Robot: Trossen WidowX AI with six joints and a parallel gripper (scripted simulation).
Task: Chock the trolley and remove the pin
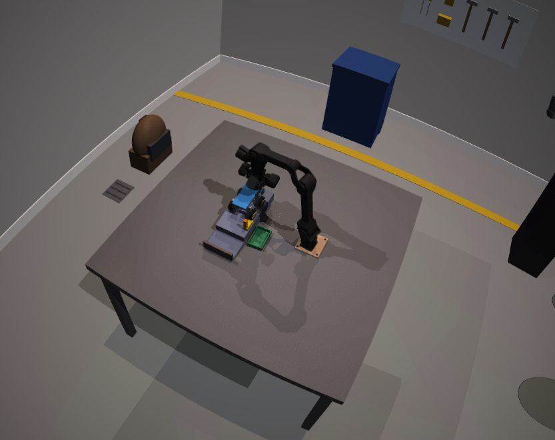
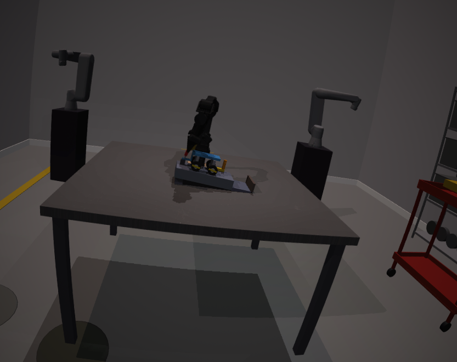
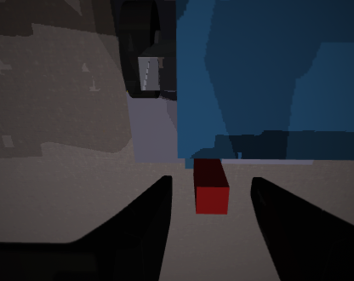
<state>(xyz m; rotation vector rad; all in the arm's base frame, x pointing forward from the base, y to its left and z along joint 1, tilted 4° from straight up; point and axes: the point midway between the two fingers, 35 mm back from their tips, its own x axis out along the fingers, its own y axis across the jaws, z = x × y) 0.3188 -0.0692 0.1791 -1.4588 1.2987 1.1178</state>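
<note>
The blue trolley (image 1: 244, 197) (image 2: 207, 156) (image 3: 245, 77) stands on the grey ramp (image 1: 228, 222) (image 2: 216, 181). One black wheel (image 3: 139, 51) shows at its uphill corner in the wrist view. The red-headed stop pin (image 3: 212, 197) sticks out from under the trolley's uphill end. My gripper (image 3: 211, 185) (image 1: 254, 183) is open behind that end, one finger on each side of the pin's head, with a gap on both sides. The yellow chock (image 1: 249, 219) (image 2: 223, 167) with its orange handle sits on the ramp against the downhill side of a wheel. The green tray (image 1: 258, 238) is empty.
A brown stop bar (image 1: 217, 250) (image 2: 250, 182) closes the foot of the ramp. The arm's base plate (image 1: 310, 245) stands to the right of the tray. The green tray lies between the ramp and the base.
</note>
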